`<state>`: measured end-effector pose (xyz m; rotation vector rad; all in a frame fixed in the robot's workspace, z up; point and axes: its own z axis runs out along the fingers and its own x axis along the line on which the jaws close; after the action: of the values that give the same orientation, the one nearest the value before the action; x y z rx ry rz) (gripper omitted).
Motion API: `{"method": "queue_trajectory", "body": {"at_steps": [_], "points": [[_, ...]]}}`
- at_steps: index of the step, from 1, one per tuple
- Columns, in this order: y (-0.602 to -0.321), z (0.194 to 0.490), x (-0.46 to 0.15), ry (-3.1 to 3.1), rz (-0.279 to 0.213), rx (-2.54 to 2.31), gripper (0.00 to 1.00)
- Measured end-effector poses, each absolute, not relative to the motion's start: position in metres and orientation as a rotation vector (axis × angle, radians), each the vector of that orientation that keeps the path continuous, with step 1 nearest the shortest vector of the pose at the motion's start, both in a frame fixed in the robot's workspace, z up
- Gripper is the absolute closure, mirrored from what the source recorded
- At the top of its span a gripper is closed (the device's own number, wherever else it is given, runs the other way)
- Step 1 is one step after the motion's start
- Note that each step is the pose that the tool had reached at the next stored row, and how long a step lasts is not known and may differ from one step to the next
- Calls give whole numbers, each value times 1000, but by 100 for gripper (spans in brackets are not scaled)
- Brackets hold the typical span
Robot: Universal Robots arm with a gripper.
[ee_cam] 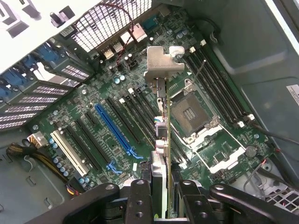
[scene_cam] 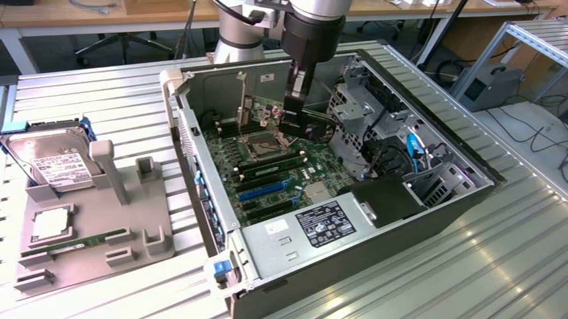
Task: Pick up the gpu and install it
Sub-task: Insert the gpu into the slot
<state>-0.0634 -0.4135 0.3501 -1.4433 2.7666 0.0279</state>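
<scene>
Exterior view: your gripper (scene_cam: 294, 109) hung inside the open computer case (scene_cam: 461, 199), above the motherboard (scene_cam: 275, 169) toward the case's far end. The gpu (scene_cam: 294, 90) was held edge-on in it, upright, clear of the board. On the grey parts tray (scene_cam: 146, 229) outside the case, the hard drive (scene_cam: 55, 163) stood at the far edge and the memory stick (scene_cam: 76, 244) lay near the near edge, both untouched.

Wrist view: the fingers (ee_cam: 138, 198) were clamped on the gpu (ee_cam: 162, 154), which ran away from the camera as a thin edge, its silver bracket (ee_cam: 161, 65) leading. The card hovered over the black memory slots (ee_cam: 140, 109), beside the bare CPU socket (ee_cam: 192, 114); the blue slot (ee_cam: 114, 129) sat further off.

Risks, as judged:
- You could not tell from here which slot the card edge was lined up with. A small offset would land the contacts on a slot wall or on the socket's exposed pins.
- The bracket could catch the rear wall of the case if the card came down tilted.
- The grip was narrow, so pressing down could pivot the card.
</scene>
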Motion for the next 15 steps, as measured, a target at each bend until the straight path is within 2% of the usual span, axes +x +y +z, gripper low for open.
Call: {"method": "queue_trajectory", "body": {"at_steps": [15], "points": [[-413, 350, -63, 2738, 26, -1499, 73]]}}
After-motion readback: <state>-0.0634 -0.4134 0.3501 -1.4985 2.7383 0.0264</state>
